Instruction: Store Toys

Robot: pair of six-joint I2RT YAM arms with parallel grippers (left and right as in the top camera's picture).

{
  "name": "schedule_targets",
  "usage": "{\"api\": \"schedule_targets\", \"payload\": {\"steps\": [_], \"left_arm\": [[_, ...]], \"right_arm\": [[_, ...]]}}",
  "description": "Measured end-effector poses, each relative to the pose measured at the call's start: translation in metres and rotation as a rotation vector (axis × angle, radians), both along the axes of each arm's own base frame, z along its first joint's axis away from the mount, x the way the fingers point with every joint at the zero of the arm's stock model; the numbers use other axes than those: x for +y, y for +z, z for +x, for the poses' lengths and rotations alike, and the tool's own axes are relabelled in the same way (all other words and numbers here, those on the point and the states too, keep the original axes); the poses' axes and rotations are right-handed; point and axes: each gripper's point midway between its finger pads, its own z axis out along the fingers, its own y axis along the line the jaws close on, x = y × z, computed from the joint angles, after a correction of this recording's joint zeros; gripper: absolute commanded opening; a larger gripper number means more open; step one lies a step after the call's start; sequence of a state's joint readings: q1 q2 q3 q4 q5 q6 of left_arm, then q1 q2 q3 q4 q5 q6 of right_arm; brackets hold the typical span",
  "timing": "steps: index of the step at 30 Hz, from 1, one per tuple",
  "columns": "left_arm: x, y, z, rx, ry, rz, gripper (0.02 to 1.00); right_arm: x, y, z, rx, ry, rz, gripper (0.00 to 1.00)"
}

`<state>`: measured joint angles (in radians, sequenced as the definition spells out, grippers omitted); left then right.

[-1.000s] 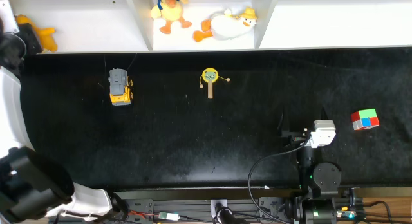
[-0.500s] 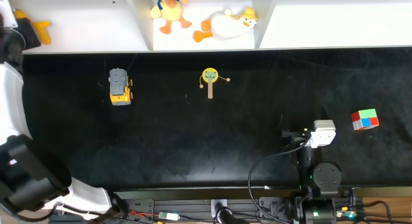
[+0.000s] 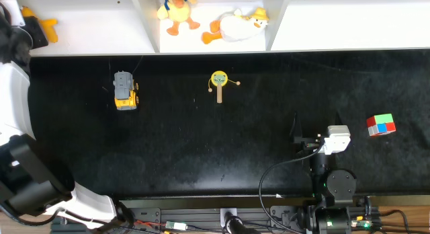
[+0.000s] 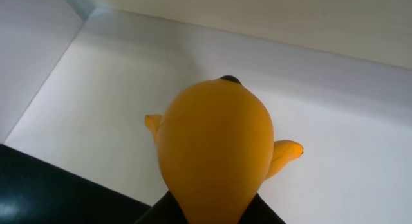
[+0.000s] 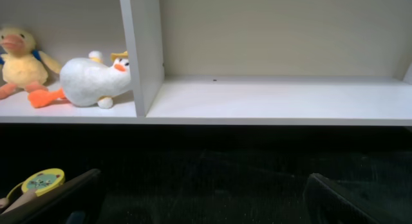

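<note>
Duck [image 3: 177,9], goose [image 3: 235,25] shelved. My left gripper [image 3: 27,33], fingers pinching the orange toy [image 4: 215,147], is in the shelf's [image 3: 87,32] left bay. Truck [image 3: 124,90], rattle [image 3: 219,81], cube [image 3: 381,124] still to store from the table [image 3: 201,140]; right fingers [image 5: 71,192] spread.

1. The orange toy [image 4: 215,153] is showing a smooth, faintly shiny skin, like plastic or rubber
2. The white shelf [image 5: 277,98] is looking smooth and matt
3. The black table cover [image 3: 201,140] is looking smooth and faintly shiny
4. The yellow duck [image 5: 19,62] and white goose [image 5: 87,82] are showing soft plush
</note>
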<state>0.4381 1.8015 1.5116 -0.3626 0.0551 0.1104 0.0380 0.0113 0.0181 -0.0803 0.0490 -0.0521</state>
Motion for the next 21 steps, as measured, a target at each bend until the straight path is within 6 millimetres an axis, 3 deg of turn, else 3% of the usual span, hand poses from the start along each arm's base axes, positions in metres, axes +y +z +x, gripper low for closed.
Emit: {"api": "schedule_targets", "payload": {"steps": [21], "left_arm": [[-0.0042,-0.0018,-0.0030,0.017,-0.011,-0.019,0.097]], "right_arm": [[0.0001,0.0001,0.0000,0.000,0.000,0.000,0.993]]}}
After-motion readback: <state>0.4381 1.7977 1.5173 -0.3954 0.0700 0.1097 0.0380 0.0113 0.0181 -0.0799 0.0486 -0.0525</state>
